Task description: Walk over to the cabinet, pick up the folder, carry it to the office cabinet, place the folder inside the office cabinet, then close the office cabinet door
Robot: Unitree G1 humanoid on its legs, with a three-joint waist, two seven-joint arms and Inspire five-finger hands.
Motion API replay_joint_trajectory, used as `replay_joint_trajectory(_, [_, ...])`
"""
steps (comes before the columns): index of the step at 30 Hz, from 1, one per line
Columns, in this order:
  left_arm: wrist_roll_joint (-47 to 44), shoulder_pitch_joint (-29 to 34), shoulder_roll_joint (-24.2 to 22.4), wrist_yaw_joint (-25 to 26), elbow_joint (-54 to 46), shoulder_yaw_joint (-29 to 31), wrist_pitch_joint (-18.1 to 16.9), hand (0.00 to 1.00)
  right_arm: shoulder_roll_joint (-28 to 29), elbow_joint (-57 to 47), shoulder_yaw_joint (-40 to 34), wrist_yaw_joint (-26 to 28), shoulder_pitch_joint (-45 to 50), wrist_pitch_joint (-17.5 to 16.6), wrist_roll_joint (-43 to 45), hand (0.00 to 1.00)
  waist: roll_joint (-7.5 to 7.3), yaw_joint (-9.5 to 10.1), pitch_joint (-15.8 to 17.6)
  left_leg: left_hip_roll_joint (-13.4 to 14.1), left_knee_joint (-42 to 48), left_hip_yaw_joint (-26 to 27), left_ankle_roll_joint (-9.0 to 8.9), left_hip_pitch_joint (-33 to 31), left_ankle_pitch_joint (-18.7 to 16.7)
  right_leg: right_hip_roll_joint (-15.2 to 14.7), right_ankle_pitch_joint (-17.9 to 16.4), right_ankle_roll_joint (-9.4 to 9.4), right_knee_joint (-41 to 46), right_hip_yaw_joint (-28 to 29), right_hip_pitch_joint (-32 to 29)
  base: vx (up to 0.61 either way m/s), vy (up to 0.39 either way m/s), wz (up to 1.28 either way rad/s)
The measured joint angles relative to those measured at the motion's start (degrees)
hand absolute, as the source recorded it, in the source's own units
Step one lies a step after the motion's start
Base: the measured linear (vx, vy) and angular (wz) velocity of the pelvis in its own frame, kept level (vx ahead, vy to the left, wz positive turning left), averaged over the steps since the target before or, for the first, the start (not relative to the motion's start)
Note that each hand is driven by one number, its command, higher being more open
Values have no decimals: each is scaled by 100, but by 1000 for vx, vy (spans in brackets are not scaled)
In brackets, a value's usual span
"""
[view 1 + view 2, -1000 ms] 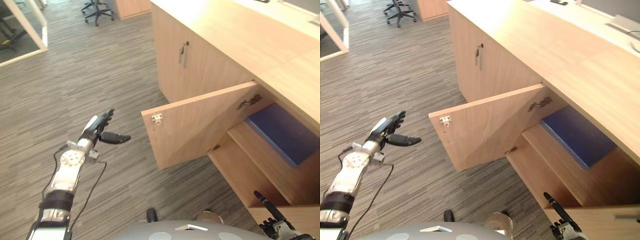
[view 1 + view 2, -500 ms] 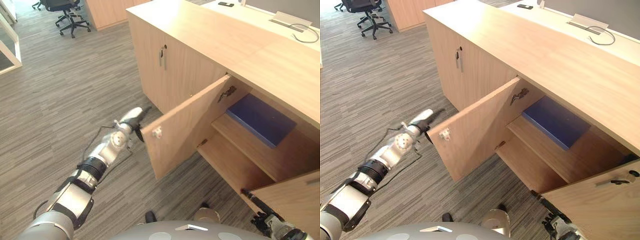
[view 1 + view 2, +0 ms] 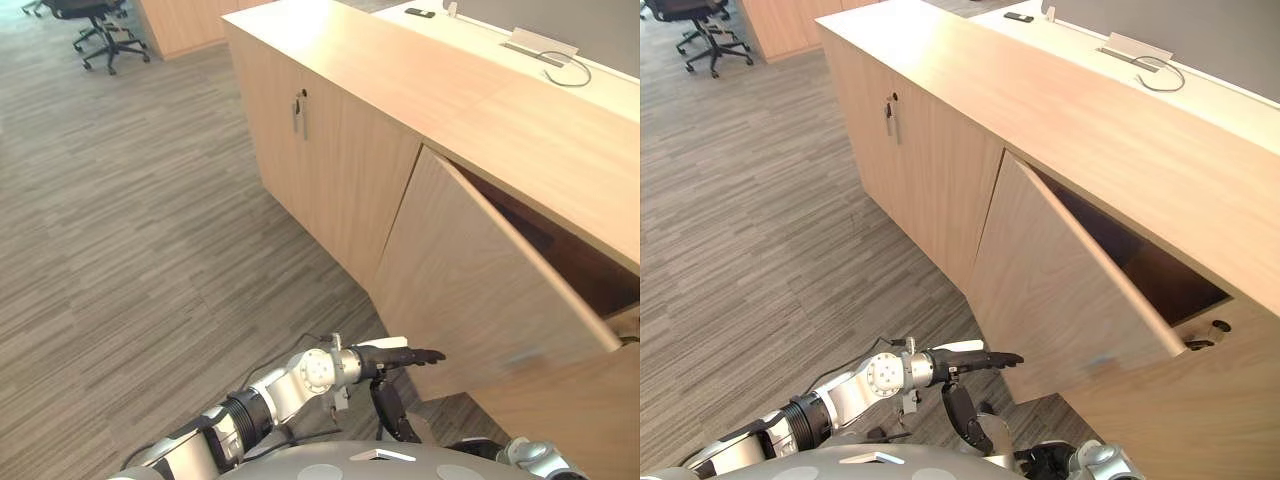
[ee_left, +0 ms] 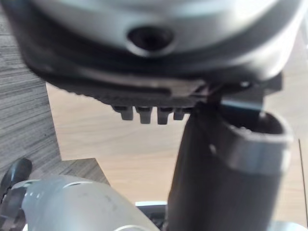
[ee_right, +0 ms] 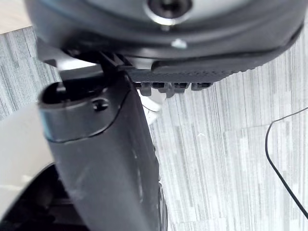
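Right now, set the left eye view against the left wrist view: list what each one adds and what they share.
Left eye view adds: the cabinet top, the neighbouring shut door's handle, the dark gap behind the ajar cabinet door, office chairs.
Left wrist view adds: the thumb and fingertips from close up, the door's face behind them.
Shared: the left hand, open with straight fingers, the door, the carpet.

A tally of the office furniture.
I counted one long office cabinet (image 3: 480, 110) and one second wooden unit (image 3: 180, 18) at upper left. The long one had one shut front (image 3: 335, 175), one half-open door (image 3: 470, 270) and one further door (image 3: 1200, 420) at lower right. There were also at least two office chairs (image 3: 95, 18), one cable (image 3: 575, 72) and one small dark object (image 3: 420, 12).
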Motion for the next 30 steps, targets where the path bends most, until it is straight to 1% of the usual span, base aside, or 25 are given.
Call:
replay_joint_trajectory(1, [2, 146, 10, -14, 1, 148, 15, 100, 103, 21, 62, -37, 3, -1, -11, 100, 46, -4, 17, -9, 498, 88, 122, -194, -245, -124, -206, 10, -146, -150, -40, -254, 141, -18])
replay_joint_trajectory(2, [0, 176, 8, -17, -6, 185, 18, 100, 121, 18, 68, -58, 3, 3, -15, 100, 76, -5, 18, -9, 566, 84, 140, -259, -272, -135, -209, 14, -136, -177, -82, -342, 205, -29])
replay_joint_trajectory(4, [0, 360, 114, -76, -157, 313, 34, 100, 193, 59, 114, -197, 4, 18, -29, 100, 105, 24, 23, -17, 870, 239, 122, -460, -404, -394, -313, -121, -69, -547, -331, -255, 225, -49])
replay_joint_trajectory(5, [-23, 484, 125, -152, -216, 438, 130, 100, 151, 50, 165, -200, 14, 20, -31, 100, 243, 53, 48, 119, 839, 401, 387, -525, -510, -447, -417, -420, 49, -892, -335, -244, 240, -98])
replay_joint_trajectory(6, [-84, 634, 131, -203, -264, 648, 189, 100, 126, 33, 222, -199, 11, 21, -40, 100, 262, 78, 66, 196, 693, 793, 516, -385, -486, -634, -561, -729, 680, -1161, -555, -259, 246, -117])
replay_joint_trajectory(7, [-145, 831, 124, -205, -343, 900, 290, 100, 176, 37, 258, -185, 69, -4, -42, 100, 220, 53, 82, 231, 375, 1093, 626, -307, -368, -724, -759, -964, 1476, -1350, -752, -184, 195, -100])
replay_joint_trajectory(8, [-157, 924, 129, -210, -403, 1036, 367, 100, 239, 70, 255, -164, 118, -19, -100, 100, 317, 44, 44, 247, 52, 1293, 559, -248, -224, -684, -896, -1110, 1864, -1486, -778, -110, 180, -86])
replay_joint_trajectory(9, [-162, 1073, 157, -221, -543, 1207, 438, 100, 345, 201, 249, -144, 168, -20, -237, 100, 340, 47, 35, 241, -431, 1551, 390, -131, -24, -546, -1082, -1099, 2089, -1649, -712, -62, 162, -74])
replay_joint_trajectory(10, [-175, 1161, 192, -230, -671, 1298, 492, 100, 427, 306, 244, -130, 229, -18, -264, 100, 374, 72, 4, 209, -718, 1661, 246, -94, 72, -444, -1162, -1054, 2066, -1765, -538, -63, 151, -68])
replay_joint_trajectory(11, [-176, 1229, 213, -240, -758, 1361, 500, 100, 483, 347, 231, -124, 285, -16, -305, 100, 350, 114, -11, 173, -892, 1735, 150, -76, 130, -392, -1183, -1013, 1983, -1834, -407, -81, 117, -74])
replay_joint_trajectory(12, [-175, 1297, 246, -239, -863, 1422, 501, 100, 612, 374, 151, -124, 400, -23, -501, 100, 276, 194, -34, 109, -1173, 1903, -10, -58, 228, -274, -1280, -809, 1650, -1971, -137, -96, 66, -93])
replay_joint_trajectory(13, [-174, 1303, 283, -244, -905, 1478, 503, 100, 755, 431, 131, -127, 449, -25, -651, 100, 154, 233, -96, 13, -1407, 2133, -148, -68, 332, -127, -1299, -699, 1061, -1951, 79, -93, 29, -113])
replay_joint_trajectory(14, [-171, 1308, 317, -249, -937, 1541, 501, 100, 816, 434, 159, -123, 490, -44, -759, 100, -16, 259, -140, -89, -1484, 2278, -142, -93, 485, -55, -1213, -573, 409, -1856, 253, -68, -22, -105])
replay_joint_trajectory(15, [-171, 1314, 349, -249, -954, 1582, 492, 100, 867, 430, 181, -120, 538, -71, -826, 100, -173, 296, -172, -149, -1450, 2402, -56, -116, 639, -52, -1168, -541, 65, -1755, 342, -83, -97, -117])
replay_joint_trajectory(16, [-163, 1306, 305, -202, -786, 1675, 497, 100, 993, 439, 230, -137, 582, -112, -892, 100, -348, 268, -205, -98, -1165, 2589, 213, -188, 679, -78, -966, -94, -352, -1580, 446, -81, -114, -113])
replay_joint_trajectory(17, [-150, 1324, 280, -205, -650, 1707, 523, 100, 1035, 410, 259, -114, 727, -149, -916, 100, -322, 154, -252, 48, -961, 2651, 184, -197, 613, 11, -917, -202, -440, -1479, 433, -71, -124, -101])
replay_joint_trajectory(18, [-150, 1383, 263, -208, -615, 1701, 521, 100, 1129, 391, 243, -120, 879, -215, -912, 100, -288, 80, -291, 184, -791, 2675, 240, -195, 567, 86, -919, -211, -459, -1409, 447, -16, -78, -58])
replay_joint_trajectory(20, [-151, 1484, 219, -202, -597, 1705, 498, 100, 1328, 384, 111, -129, 1130, -236, -908, 100, -280, 4, -318, 392, -520, 2678, 306, -203, 511, 198, -898, -185, -485, -1350, 499, 25, -78, -28])
replay_joint_trajectory(21, [-153, 1524, 180, -195, -528, 1730, 479, 100, 1478, 410, -17, -133, 1292, -236, -908, 100, -194, -9, -395, 528, -353, 2678, 298, -223, 445, 281, -902, -195, -510, -1292, 512, 48, -95, -27])
replay_joint_trajectory(23, [-174, 1627, 134, -140, -402, 1914, 465, 100, 1638, 497, -458, -309, 1361, -225, -904, 100, -168, -34, -422, 709, -144, 2674, 254, -232, 371, 391, -880, -225, -602, -1248, 559, 36, -70, -26])
replay_joint_trajectory(24, [-244, 1674, 118, -85, -289, 2029, 455, 100, 1711, 533, -817, -497, 1343, -220, -907, 100, -121, -35, -451, 792, -57, 2660, 247, -231, 337, 451, -873, -236, -639, -1215, 588, 18, -46, -22])
replay_joint_trajectory(26, [-831, 1817, 78, 211, 120, 2403, 380, 100, 1762, 557, -1694, -1200, 1109, -188, -908, 100, -89, -26, -478, 952, 136, 2628, 211, -237, 282, 549, -862, -257, -662, -1129, 606, 8, -60, -21])
replay_joint_trajectory(27, [-1013, 1880, 63, 356, 331, 2606, 346, 100, 1680, 611, -1990, -1518, 946, -92, -952, 100, -73, -6, -479, 1044, 262, 2601, 221, -239, 244, 599, -865, -268, -672, -1121, 655, 0, -50, -12])
replay_joint_trajectory(29, [-1325, 1970, 39, 542, 582, 2867, 348, 100, 1533, 702, -2477, -1800, 693, 63, -785, 100, -69, 82, -465, 1237, 551, 2546, 254, -236, 207, 671, -900, -319, -667, -1057, 701, -27, -23, -24])
replay_joint_trajectory(30, [-1628, 2014, 56, 668, 768, 3049, 404, 100, 1339, 705, -2710, -2023, 432, 80, -650, 100, -59, 181, -444, 1330, 764, 2358, 279, -248, 196, 723, -908, -335, -652, -905, 718, -56, -7, -40])
